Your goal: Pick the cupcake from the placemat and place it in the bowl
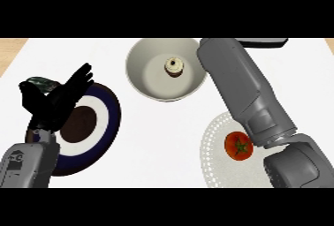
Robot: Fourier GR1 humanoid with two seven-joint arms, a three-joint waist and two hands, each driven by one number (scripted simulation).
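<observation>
The cupcake [174, 67], pale on top with a dark base, sits upright in the middle of the white bowl [146, 79] at the back centre. A round white lacy placemat [215, 163] lies at the front right with a red tomato [238, 146] on it. My right forearm [244, 88] stretches from the lower right over the placemat and past the bowl's right rim; its hand lies beyond the picture's top edge. My left hand [57, 100] stands open at the left, fingers straight and pointing up, holding nothing.
Under and beside my left hand lies a dark blue plate [108, 119] with a white ring and a brown centre. A small greenish object [40, 82] shows behind that hand. The wooden counter [13, 46] shows at the back left corner.
</observation>
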